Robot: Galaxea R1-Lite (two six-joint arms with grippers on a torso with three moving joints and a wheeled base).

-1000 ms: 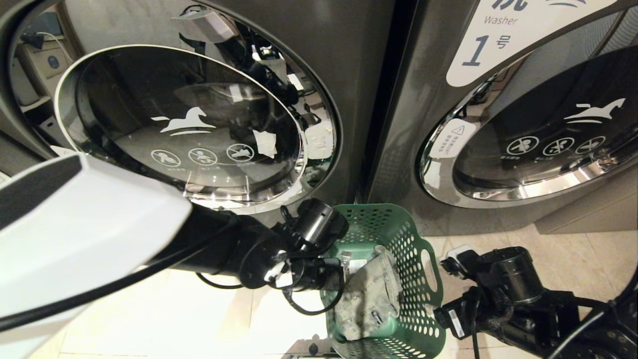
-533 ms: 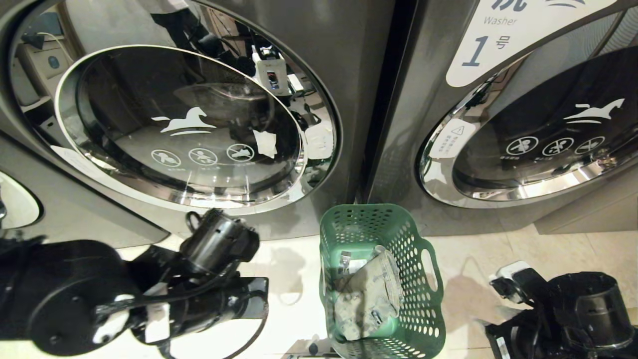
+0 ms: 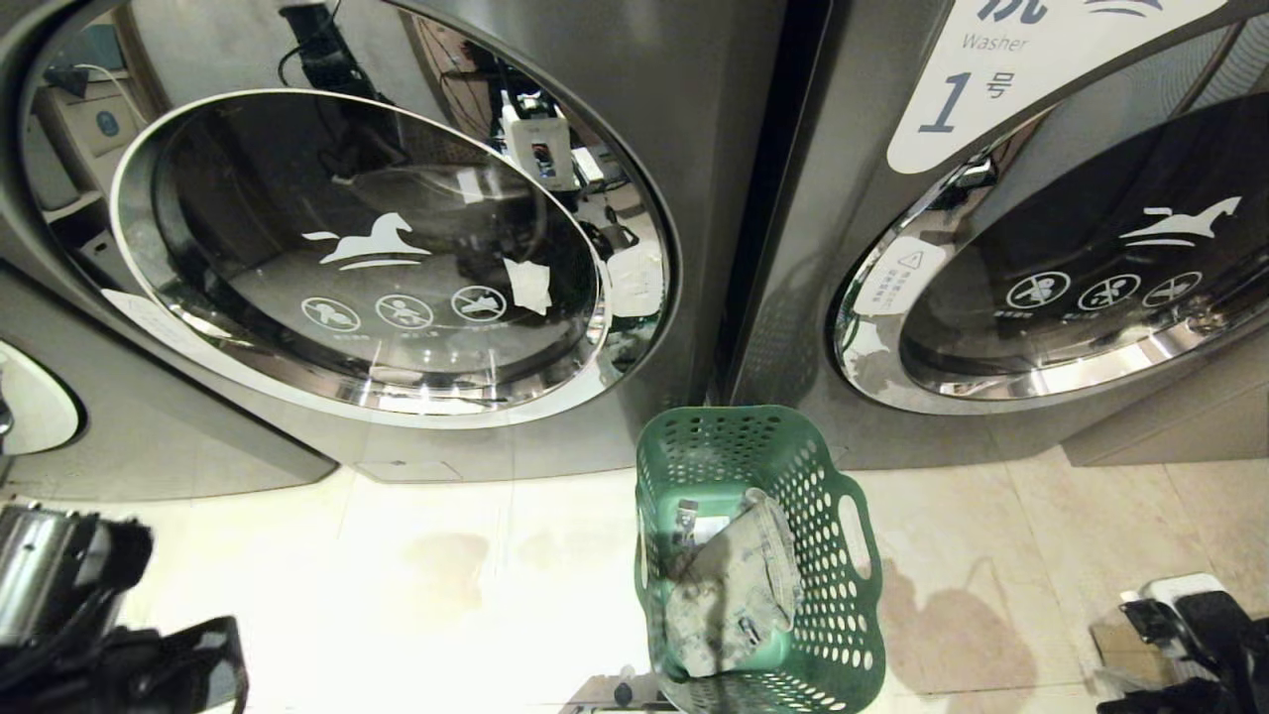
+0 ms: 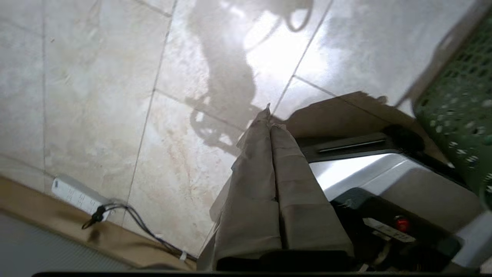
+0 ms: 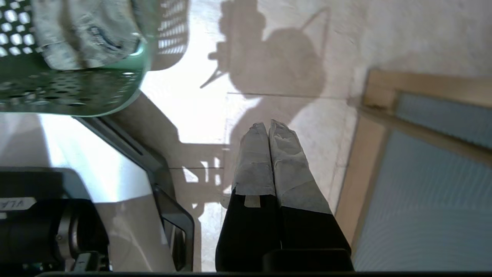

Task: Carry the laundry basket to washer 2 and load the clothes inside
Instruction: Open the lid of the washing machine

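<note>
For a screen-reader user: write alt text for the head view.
A green laundry basket holding grey clothes stands on a pale tiled floor before two closed front-loading washers, the right one labelled 1, the left one showing no number. The left gripper and right gripper are shut and empty, their arms low at the bottom corners.

head: down at washers | wrists: floorward (shared basket [image 3: 758, 555])
</note>
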